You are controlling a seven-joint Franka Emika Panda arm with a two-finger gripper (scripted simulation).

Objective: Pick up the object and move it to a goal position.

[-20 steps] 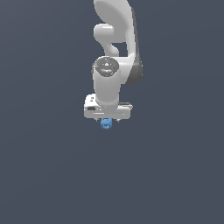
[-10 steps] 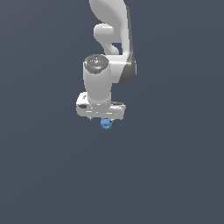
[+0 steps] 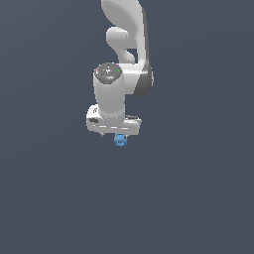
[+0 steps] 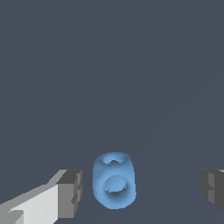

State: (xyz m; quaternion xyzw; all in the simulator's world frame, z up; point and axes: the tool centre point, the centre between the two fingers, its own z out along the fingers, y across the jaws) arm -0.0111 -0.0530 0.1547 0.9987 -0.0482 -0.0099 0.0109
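Note:
The object (image 3: pixel 119 141) is a small bright blue knobbly lump with holes between its lobes. In the exterior view it shows just under the white hand, resting on the dark grey floor (image 3: pixel 59 198). My gripper (image 3: pixel 117 136) hangs straight above it, pointing down. In the wrist view the object (image 4: pixel 113 180) lies between the two grey fingertips (image 4: pixel 70 193). It sits much closer to one fingertip than to the other, with a visible gap on each side. My gripper (image 4: pixel 141 192) is open and touches nothing.
The white arm (image 3: pixel 126 30) rises from the hand to the top edge of the exterior view. Plain dark grey floor surrounds the object on all sides, and no goal marker shows.
The hand has shifted toward the exterior view's left. The blue object has stayed where it was.

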